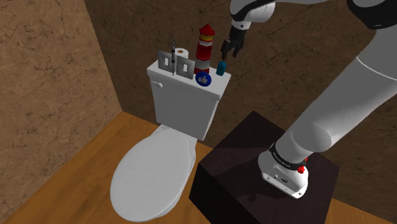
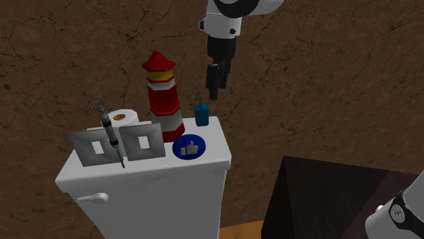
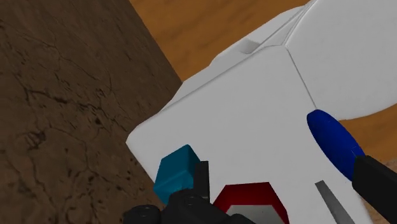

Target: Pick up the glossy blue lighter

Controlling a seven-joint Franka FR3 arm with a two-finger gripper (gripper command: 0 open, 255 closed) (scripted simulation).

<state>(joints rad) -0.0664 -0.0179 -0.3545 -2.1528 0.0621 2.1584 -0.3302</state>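
A lighthouse (image 2: 163,95), paper roll (image 2: 124,118), 2 grey plates (image 2: 97,148) and blue disc (image 2: 189,147) top the toilet tank (image 2: 149,197).

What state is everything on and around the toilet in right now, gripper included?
Lighter: upright on the tank, not held.
Gripper: open, above it, empty.
Lighthouse: upright.
Paper roll: standing on end.
Plates: standing on edge.
Syringe: leaning on the plates.
Badge: propped on edge.
Toilet lid: shut.

Brown cracked walls (image 1: 57,70), wooden floor (image 1: 70,172), white toilet (image 1: 153,175).
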